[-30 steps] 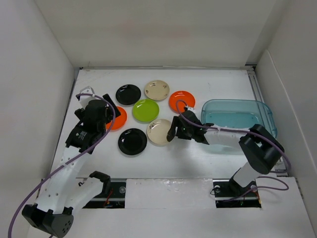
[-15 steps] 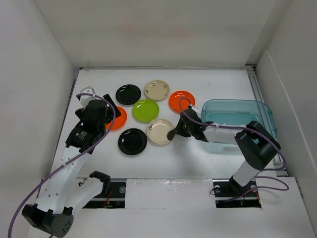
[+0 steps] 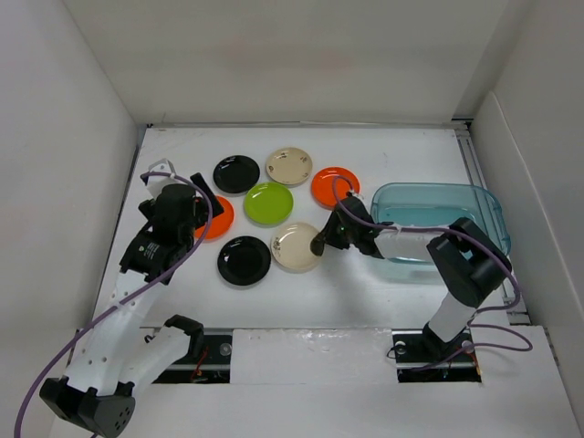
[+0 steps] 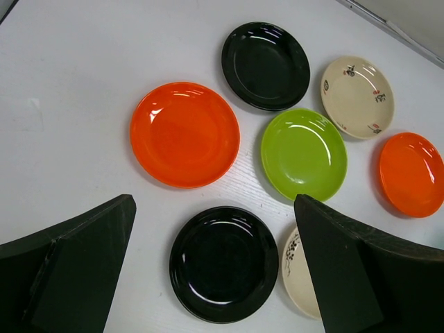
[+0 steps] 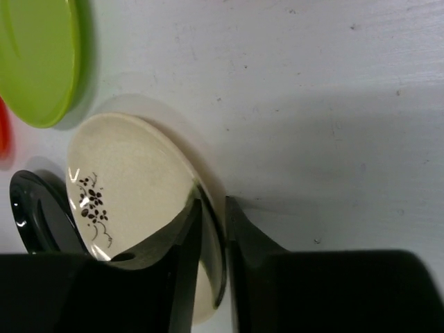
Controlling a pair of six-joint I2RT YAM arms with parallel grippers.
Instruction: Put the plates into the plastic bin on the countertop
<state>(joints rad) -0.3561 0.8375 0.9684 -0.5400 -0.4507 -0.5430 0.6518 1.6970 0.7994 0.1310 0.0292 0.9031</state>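
The plates (image 3: 268,203) are all seven outside the bin (image 3: 429,188), so by this look none of the task is done yet. The bin sits on the right side of the countertop (image 3: 351,290), and nothing shows inside it in the overhead view.

The plates lie in a loose cluster left of the bin: a black one, a cream one and an orange one along the far row, the lime green one in the middle, and a second orange one partly under the left arm. A second black one and the near cream plate (image 3: 297,246) lie closest to the arms.

The right gripper (image 5: 211,239) is at the edge of the near cream plate that faces the bin. Its fingers (image 5: 182,277) are almost together, one above the rim and one outside it, and they appear to pinch the rim. Whether the plate is off the surface I cannot tell. This looks like the first pick, with a short carry to the bin to come.

The left gripper (image 4: 214,208) hovers above the left side of the cluster, spread wide and holding nothing. Six more plates wait after this one.
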